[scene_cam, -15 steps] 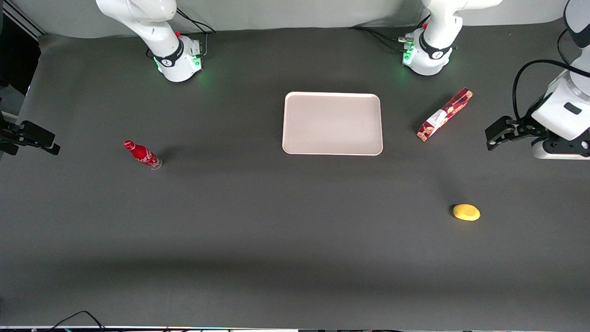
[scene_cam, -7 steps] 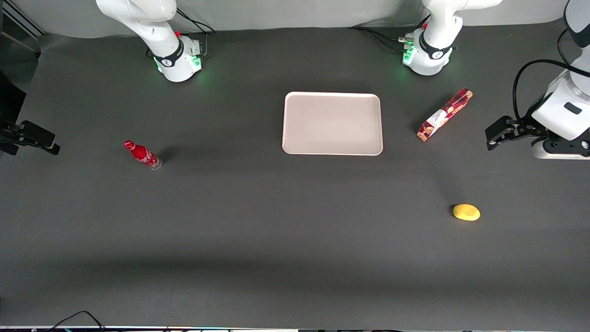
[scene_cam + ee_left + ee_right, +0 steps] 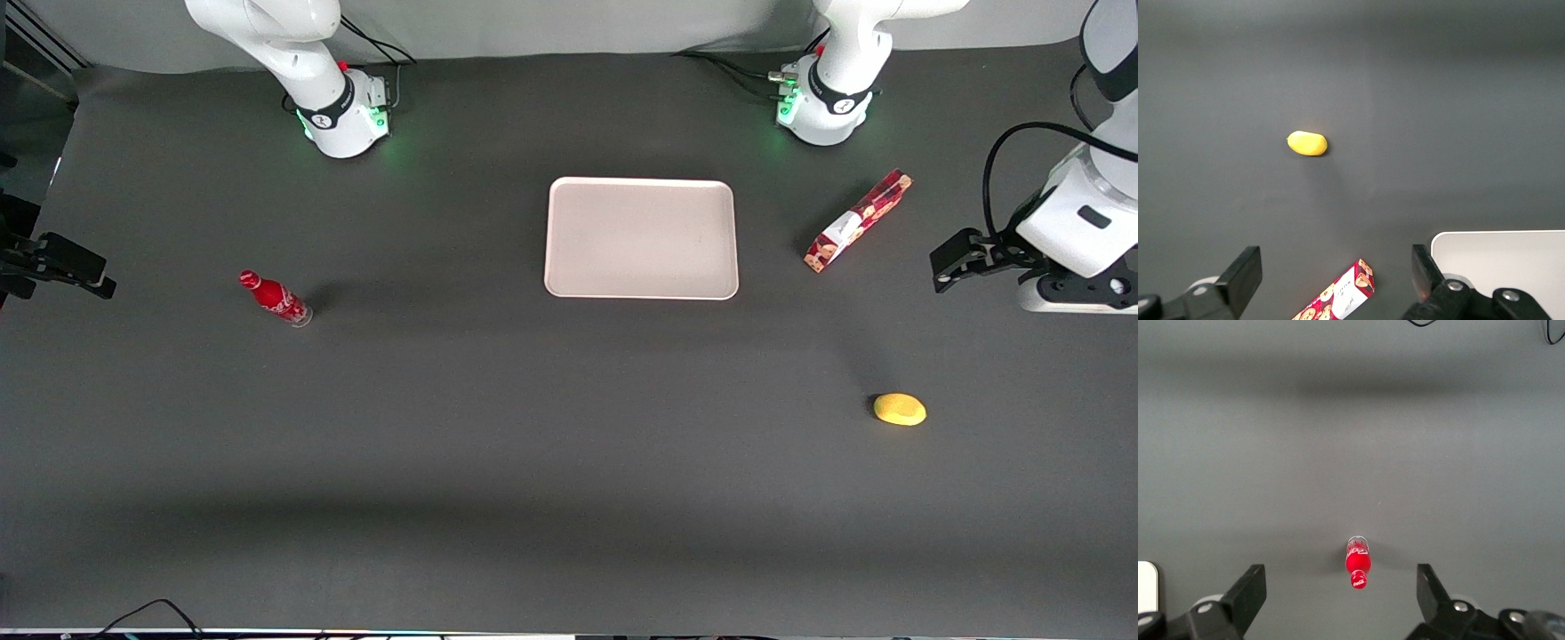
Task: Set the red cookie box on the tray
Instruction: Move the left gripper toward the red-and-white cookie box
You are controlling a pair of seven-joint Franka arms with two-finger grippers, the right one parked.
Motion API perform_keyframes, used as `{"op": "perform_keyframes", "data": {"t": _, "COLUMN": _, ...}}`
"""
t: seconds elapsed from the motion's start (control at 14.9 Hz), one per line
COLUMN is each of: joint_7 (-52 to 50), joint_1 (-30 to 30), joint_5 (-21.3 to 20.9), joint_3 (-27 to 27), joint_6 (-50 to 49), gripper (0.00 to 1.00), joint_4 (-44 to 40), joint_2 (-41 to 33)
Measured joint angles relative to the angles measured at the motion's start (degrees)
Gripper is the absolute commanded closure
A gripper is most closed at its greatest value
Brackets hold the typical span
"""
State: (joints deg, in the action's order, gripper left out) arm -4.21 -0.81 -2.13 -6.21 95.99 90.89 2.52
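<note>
Listing by size, largest first: the table (image 3: 498,462), a dark grey surface filling the front view. The tray (image 3: 640,236), pale pinkish-white with rounded corners, upper centre of the front frame, nothing on it. The left arm's end effector (image 3: 944,267), black, right edge of the front frame, raised off the table near the working arm's end; its fingers (image 3: 1245,277) stand wide apart in the wrist view and hold nothing. The red cookie box (image 3: 858,222), a long narrow dark-red carton with a white label patch, lying on the table at a slant in the upper right of the front frame, between tray and end effector, apart from both; part of it shows between the fingers in the wrist view (image 3: 1338,300). The small red bottle (image 3: 274,298), left of centre in the front frame, toward the parked arm's end. The yellow rounded object (image 3: 900,409), lower right of the front frame, nearer the front camera than the box. Task status, judged: not started, box still off the tray. Risks, judged: the box lies askew, so fingers not turned across its narrow width could push or spin it rather than close on it; a grip near one end could let the long carton tip and catch the tray's rim.
</note>
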Motion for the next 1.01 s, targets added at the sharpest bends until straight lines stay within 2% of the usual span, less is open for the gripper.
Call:
{"op": "perform_keyframes", "data": {"t": 0.47, "joint_7": 0.3, "joint_1": -0.7, "joint_5": 0.0, "joint_3": -0.3, "joint_6": -0.7, "gripper": 0.00, "joint_4": 0.0, "joint_2": 0.4}}
{"op": "perform_keyframes", "data": {"t": 0.67, "joint_7": 6.5, "joint_1": -0.8, "joint_5": 0.0, "joint_3": -0.3, "joint_6": -4.6, "gripper": 0.00, "joint_4": 0.3, "joint_2": 0.5}}
{"op": "perform_keyframes", "data": {"t": 1.01, "joint_7": 11.5, "joint_1": -0.5, "joint_5": 0.0, "joint_3": 0.5, "joint_6": -4.2, "gripper": 0.00, "joint_4": 8.0, "joint_2": -0.7}}
